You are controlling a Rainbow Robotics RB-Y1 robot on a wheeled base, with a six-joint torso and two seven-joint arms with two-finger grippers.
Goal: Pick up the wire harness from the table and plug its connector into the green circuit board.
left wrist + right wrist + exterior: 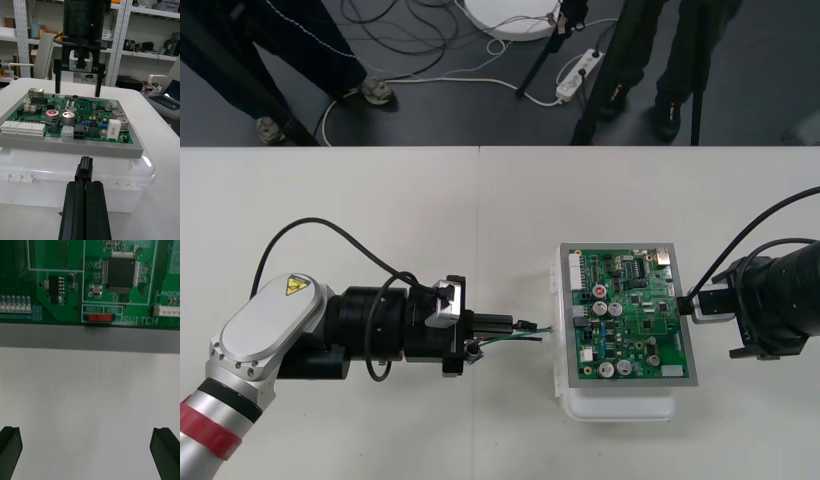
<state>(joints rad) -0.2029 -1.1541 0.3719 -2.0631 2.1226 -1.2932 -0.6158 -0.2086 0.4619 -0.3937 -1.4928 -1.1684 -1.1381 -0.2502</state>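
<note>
The left arm (pixel 270 335) lies flat, reaching in from the lower left. Its left gripper (pixel 508 323) is clamped tight on the wire harness (pixel 522 337). The plug (pixel 83 169) pokes out near the green circuit board (pixel 630 315) but apart from it. The right gripper (pixel 683 308) sits spread wide at the board's right edge.

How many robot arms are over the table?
2. The left arm comes from the left, its left fingers shut on the plug near the green board. The right arm is at the board's right edge, right fingers open.

green circuit board (pixel 22 262): SWITCH, RB10 | left arm (pixel 265 335): yellow warning triangle (pixel 298 287)
</note>
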